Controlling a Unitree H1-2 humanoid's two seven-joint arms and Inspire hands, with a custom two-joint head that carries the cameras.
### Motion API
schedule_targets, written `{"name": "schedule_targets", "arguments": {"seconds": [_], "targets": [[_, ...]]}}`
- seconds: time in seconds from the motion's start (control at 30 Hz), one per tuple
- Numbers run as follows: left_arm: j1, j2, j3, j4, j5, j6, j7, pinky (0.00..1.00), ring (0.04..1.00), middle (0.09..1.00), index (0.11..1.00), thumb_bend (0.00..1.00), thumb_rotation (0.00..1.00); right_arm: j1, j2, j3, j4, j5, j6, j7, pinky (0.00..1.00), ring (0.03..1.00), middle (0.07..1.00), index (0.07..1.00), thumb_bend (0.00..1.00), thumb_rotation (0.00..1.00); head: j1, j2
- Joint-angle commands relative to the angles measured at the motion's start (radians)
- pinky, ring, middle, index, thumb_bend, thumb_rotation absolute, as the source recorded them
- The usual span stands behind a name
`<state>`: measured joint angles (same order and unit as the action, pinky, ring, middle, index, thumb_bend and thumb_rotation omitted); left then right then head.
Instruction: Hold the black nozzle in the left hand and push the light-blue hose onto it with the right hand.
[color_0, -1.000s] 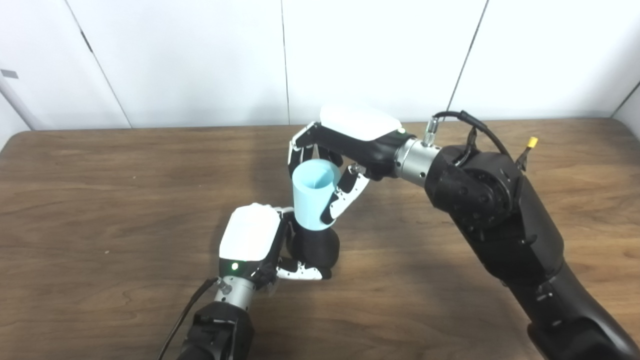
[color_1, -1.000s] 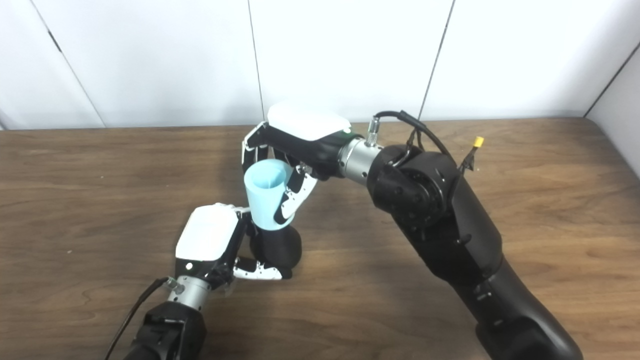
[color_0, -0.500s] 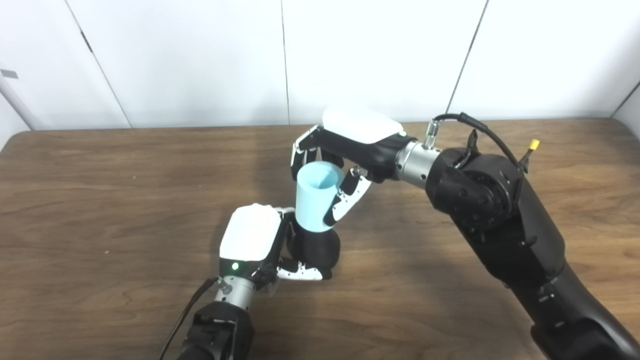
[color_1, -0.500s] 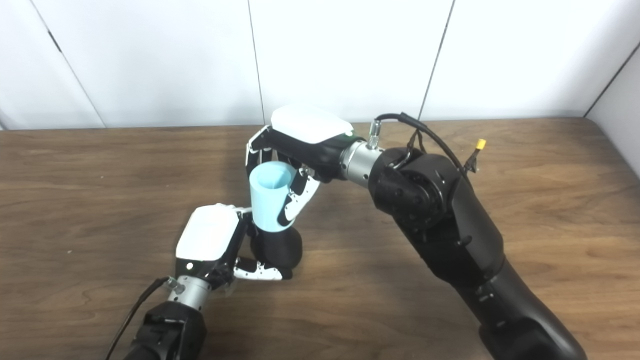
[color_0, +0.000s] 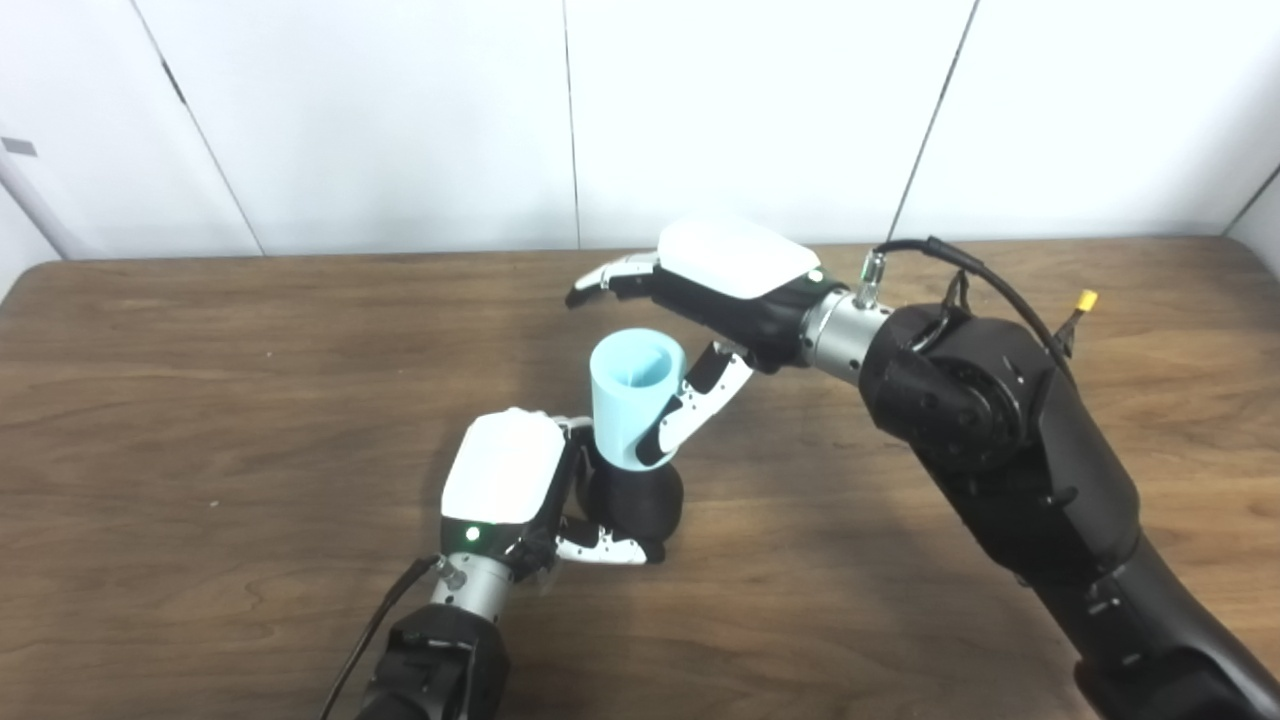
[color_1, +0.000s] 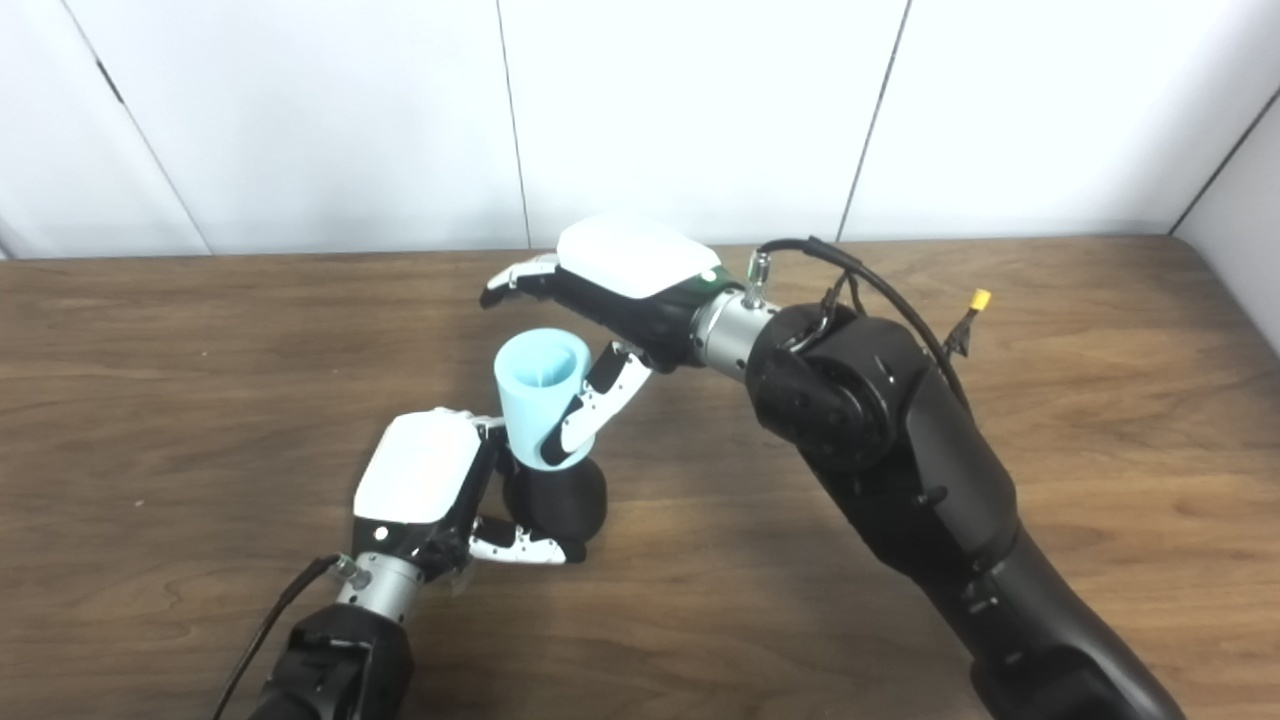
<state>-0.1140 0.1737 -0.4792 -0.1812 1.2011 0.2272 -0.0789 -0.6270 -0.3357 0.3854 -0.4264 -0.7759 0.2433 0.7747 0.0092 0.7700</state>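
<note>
The black nozzle (color_0: 632, 503) stands on the wooden table (color_0: 200, 400), and my left hand (color_0: 505, 480) is shut around its base. The light-blue hose (color_0: 628, 397), a short open tube, sits upright on top of the nozzle. My right hand (color_0: 700, 300) is above and right of the hose with its fingers spread straight out past the hose's far side. Only its thumb (color_0: 690, 410) still lies against the hose's right side. The same scene shows in the right eye view, with the hose (color_1: 540, 395) on the nozzle (color_1: 555, 505).
The white wall panels (color_0: 560, 120) stand behind the table's far edge. My right forearm (color_0: 1000, 430) crosses the table's right half, with a yellow-tipped cable (color_0: 1082, 300) at its elbow.
My right hand's fingers have opened off the hose and now stretch out flat; the hand has hardly moved sideways. The hose stays on the nozzle. My left hand has not moved.
</note>
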Motion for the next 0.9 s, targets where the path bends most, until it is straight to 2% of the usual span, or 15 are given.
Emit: {"name": "schedule_targets", "arguments": {"seconds": [0.0, 0.3, 0.57, 0.7, 0.87], "targets": [[0.027, -0.006, -0.024, 0.001, -0.004, -0.014, -0.042, 0.71, 0.615, 0.512, 0.476, 0.52, 0.0, -0.036, -0.006, -0.014, -0.046, -0.012, 0.002, 0.002, 0.73, 0.902, 0.931, 0.866, 1.0, 0.46, 0.0, 0.002], [0.026, -0.002, -0.025, 0.004, 0.0, -0.016, -0.044, 0.71, 0.614, 0.503, 0.48, 0.52, 0.0, -0.032, -0.01, -0.033, -0.053, 0.006, -0.016, -0.007, 0.75, 0.88, 0.902, 0.85, 0.97, 0.47, 0.001, 0.004], [0.024, -0.001, -0.026, 0.005, -0.003, -0.016, -0.052, 0.72, 0.617, 0.515, 0.475, 0.52, 0.0, -0.016, -0.018, -0.042, -0.099, 0.008, -0.047, -0.012, 0.8, 0.88, 0.884, 0.857, 0.87, 0.66, 0.001, 0.004], [0.024, -0.002, -0.026, 0.006, -0.003, -0.015, -0.051, 0.71, 0.611, 0.51, 0.477, 0.52, 0.0, 0.006, -0.034, -0.044, -0.141, 0.014, -0.052, 0.01, 0.81, 0.881, 0.888, 0.871, 0.84, 0.76, 0.003, 0.005], [0.022, -0.003, -0.025, 0.008, -0.006, -0.014, -0.054, 0.71, 0.611, 0.511, 0.477, 0.52, 0.0, 0.038, -0.06, -0.049, -0.17, 0.031, -0.071, 0.015, 0.81, 0.881, 0.882, 0.89, 0.8, 0.8, 0.004, 0.006]]}}
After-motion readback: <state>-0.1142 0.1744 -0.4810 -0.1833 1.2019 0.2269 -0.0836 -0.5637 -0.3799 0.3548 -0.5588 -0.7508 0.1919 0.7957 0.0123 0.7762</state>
